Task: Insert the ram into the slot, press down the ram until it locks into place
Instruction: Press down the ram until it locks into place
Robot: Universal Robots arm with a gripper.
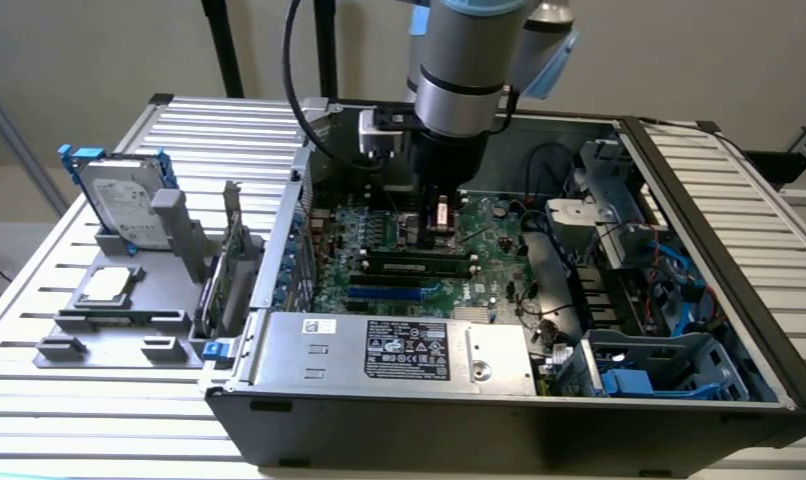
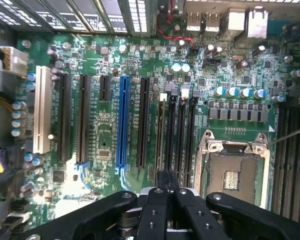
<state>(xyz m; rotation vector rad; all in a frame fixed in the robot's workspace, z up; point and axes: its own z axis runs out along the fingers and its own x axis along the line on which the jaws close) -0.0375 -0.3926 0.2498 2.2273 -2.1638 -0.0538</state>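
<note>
The ram (image 1: 414, 268), a thin green stick with dark chips, stands on edge in a black slot (image 1: 473, 263) on the motherboard inside the open computer case. My gripper (image 1: 441, 216) hangs over the board just behind the ram in the exterior view. In the wrist view the ram (image 2: 160, 135) shows edge-on in the outermost of several parallel black slots (image 2: 181, 135). My gripper (image 2: 166, 179) is shut with nothing visible between its black fingers. Its tips sit over about the middle of these slots' length. Whether they touch the ram I cannot tell.
A blue connector (image 2: 122, 120) and the metal-framed CPU socket (image 2: 235, 170) flank the slots. The power supply box (image 1: 390, 350) lies at the case front, with cables and drive bays (image 1: 643, 300) at the exterior view's right. A hard drive (image 1: 123, 205) stands in a grey holder outside the case.
</note>
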